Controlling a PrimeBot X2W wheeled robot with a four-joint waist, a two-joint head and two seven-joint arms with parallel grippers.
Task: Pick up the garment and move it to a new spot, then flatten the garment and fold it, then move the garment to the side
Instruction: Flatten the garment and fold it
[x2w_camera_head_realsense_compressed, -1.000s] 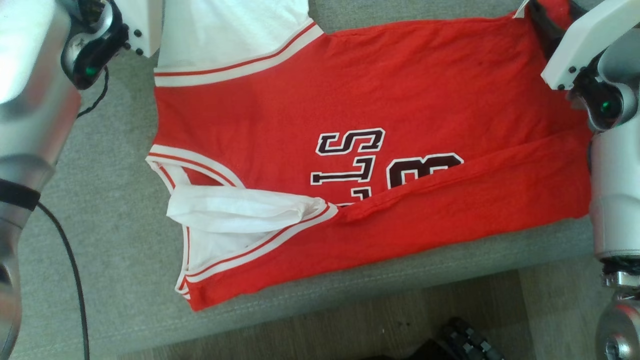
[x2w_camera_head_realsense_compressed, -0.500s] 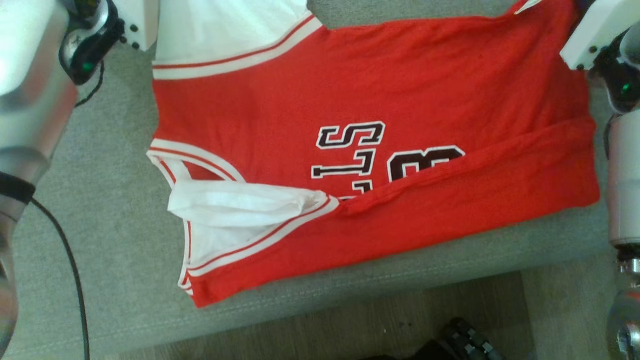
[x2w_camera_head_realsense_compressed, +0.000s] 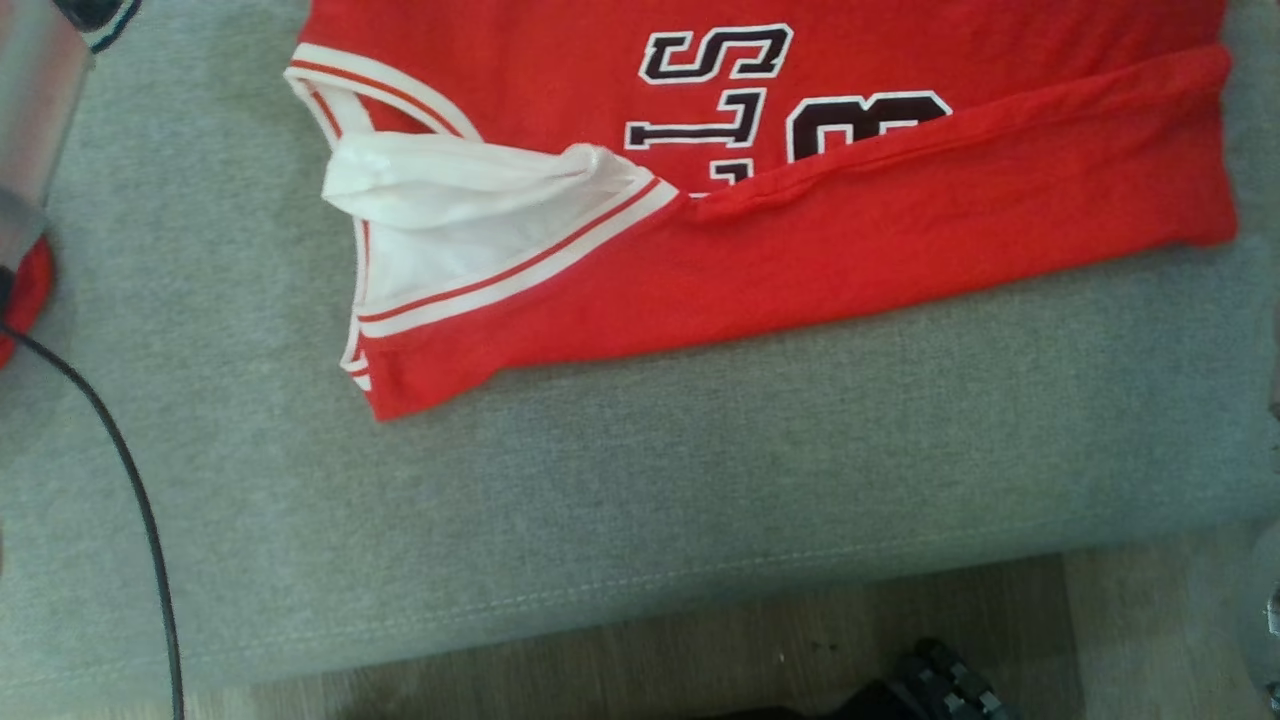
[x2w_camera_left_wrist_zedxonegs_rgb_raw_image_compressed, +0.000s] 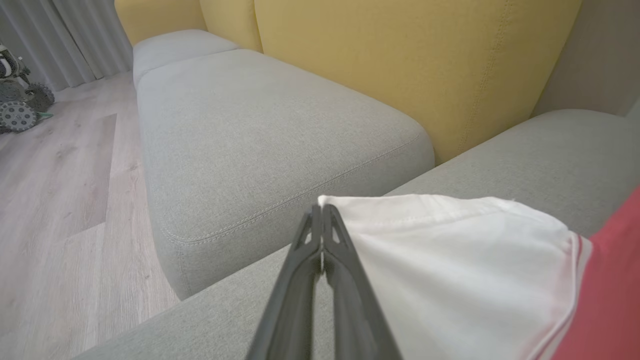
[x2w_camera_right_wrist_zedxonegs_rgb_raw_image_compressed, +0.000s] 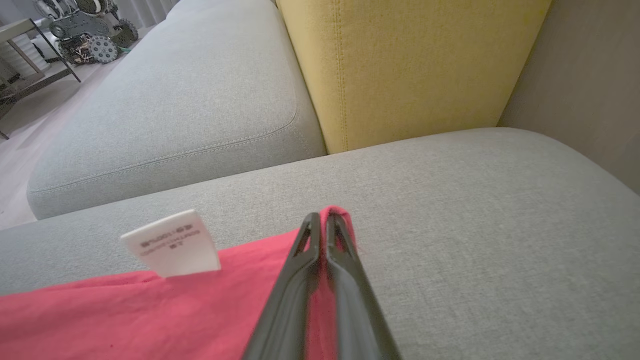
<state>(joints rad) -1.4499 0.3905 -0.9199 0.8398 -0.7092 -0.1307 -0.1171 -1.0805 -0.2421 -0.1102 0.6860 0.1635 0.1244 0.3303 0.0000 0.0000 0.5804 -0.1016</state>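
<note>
The garment (x2w_camera_head_realsense_compressed: 760, 260) is a red jersey with white sleeves and dark lettering, lying spread on the grey sofa seat (x2w_camera_head_realsense_compressed: 640, 480), with its near side folded over. In the left wrist view, my left gripper (x2w_camera_left_wrist_zedxonegs_rgb_raw_image_compressed: 322, 210) is shut on the corner of a white sleeve (x2w_camera_left_wrist_zedxonegs_rgb_raw_image_compressed: 450, 270). In the right wrist view, my right gripper (x2w_camera_right_wrist_zedxonegs_rgb_raw_image_compressed: 322, 217) is shut on a red hem corner of the garment (x2w_camera_right_wrist_zedxonegs_rgb_raw_image_compressed: 125, 315), beside a white label (x2w_camera_right_wrist_zedxonegs_rgb_raw_image_compressed: 172, 245). My left forearm (x2w_camera_head_realsense_compressed: 30, 120) shows at the head view's top left.
Yellow back cushions (x2w_camera_left_wrist_zedxonegs_rgb_raw_image_compressed: 400, 65) rise behind the seat. A second grey seat (x2w_camera_left_wrist_zedxonegs_rgb_raw_image_compressed: 260, 135) lies beyond. A black cable (x2w_camera_head_realsense_compressed: 130, 480) runs down the left of the head view. Wooden floor (x2w_camera_head_realsense_compressed: 700, 650) and a dark object (x2w_camera_head_realsense_compressed: 930, 680) lie below the seat's front edge.
My grippers have moved up and away with the cloth, so the garment now sits higher in the picture and both wrists have left it. My right gripper has shut on the red hem corner.
</note>
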